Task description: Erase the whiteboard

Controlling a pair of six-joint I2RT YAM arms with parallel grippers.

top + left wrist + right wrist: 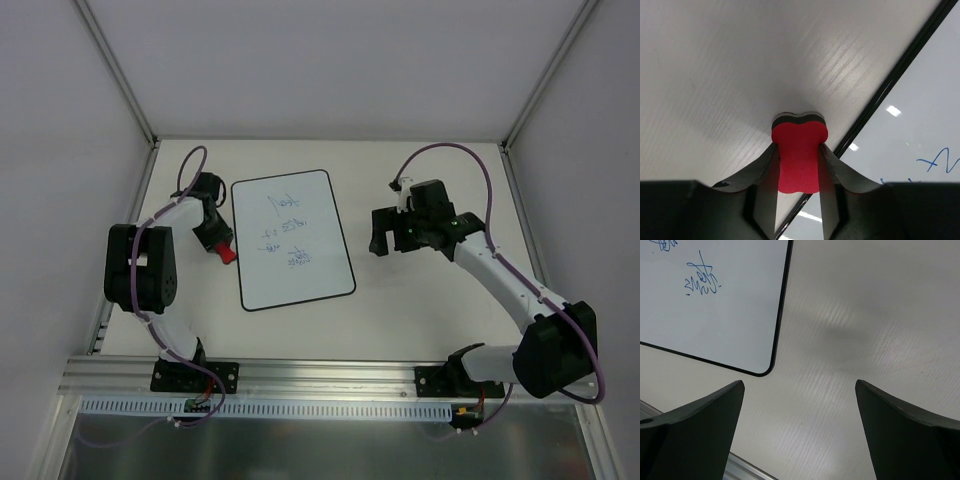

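Your left arm is folded sharply at the elbow, and its wrist reaches forward. The left gripper is clamped on the red eraser. Your right arm stretches forward and inward, and the right gripper points down with its fingers spread wide.

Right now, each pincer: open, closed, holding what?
Left pincer: closed on the small red bow-tie-shaped foam eraser block.
Right pincer: open, holding nothing.

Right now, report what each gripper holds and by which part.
The left gripper pinches the red eraser at its narrow waist, one finger on each side. The right gripper is open and empty.
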